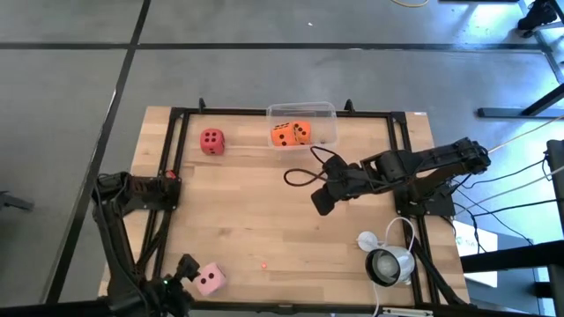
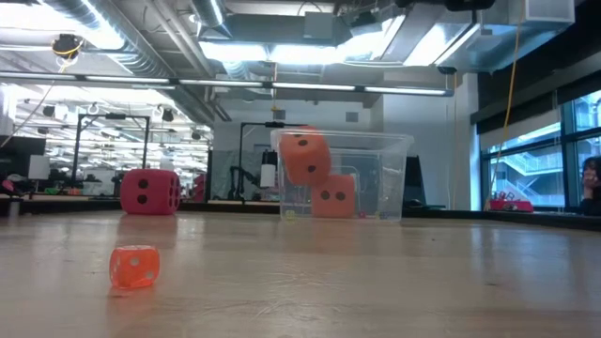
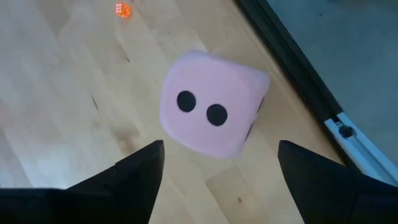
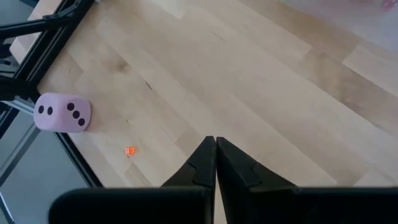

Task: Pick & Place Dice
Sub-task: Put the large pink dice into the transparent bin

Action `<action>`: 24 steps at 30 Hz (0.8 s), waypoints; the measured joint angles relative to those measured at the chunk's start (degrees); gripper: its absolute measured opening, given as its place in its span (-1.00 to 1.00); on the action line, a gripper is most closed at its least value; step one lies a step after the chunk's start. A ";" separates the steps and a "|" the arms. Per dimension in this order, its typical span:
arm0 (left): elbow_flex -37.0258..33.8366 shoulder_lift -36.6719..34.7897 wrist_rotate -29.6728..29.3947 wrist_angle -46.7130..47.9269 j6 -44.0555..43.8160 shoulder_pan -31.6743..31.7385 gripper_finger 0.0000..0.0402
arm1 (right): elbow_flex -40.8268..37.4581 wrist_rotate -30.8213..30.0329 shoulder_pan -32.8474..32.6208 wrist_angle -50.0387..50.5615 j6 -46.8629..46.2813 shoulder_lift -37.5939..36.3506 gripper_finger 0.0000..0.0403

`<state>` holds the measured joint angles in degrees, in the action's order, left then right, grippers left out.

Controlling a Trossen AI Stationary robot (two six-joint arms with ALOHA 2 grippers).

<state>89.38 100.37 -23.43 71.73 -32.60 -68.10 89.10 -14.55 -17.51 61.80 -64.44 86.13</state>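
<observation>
Left gripper [image 3: 217,171]: jaws spread, poised over pale pink die [image 3: 211,102] at near left table corner. Descend centred, straddle flat faces, close gently; die apparently soft. Right gripper [image 4: 216,155]: pressed together, mid-table.

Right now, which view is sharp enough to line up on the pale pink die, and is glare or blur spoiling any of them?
Left wrist view: pale pink die large and sharp, soft shadow beneath. Right wrist view: it is smaller, off to the side. High view: even light. Low view: bright ceiling lights, two orange dice fairly sharp in the clear container, pink die absent.
</observation>
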 joint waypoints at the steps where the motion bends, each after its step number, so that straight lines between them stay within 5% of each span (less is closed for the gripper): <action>1: 0.00 0.49 0.01 -0.30 0.66 0.00 0.54 | 0.00 0.01 -0.26 0.00 -0.24 0.00 -0.93; 24: 0.00 8.63 -6.18 -2.74 4.98 -0.13 0.54 | 0.04 0.00 -3.37 0.11 -4.08 2.34 -0.93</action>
<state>89.38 108.99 -29.61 68.99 -27.62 -68.23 89.14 -14.55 -20.88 61.91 -68.52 88.47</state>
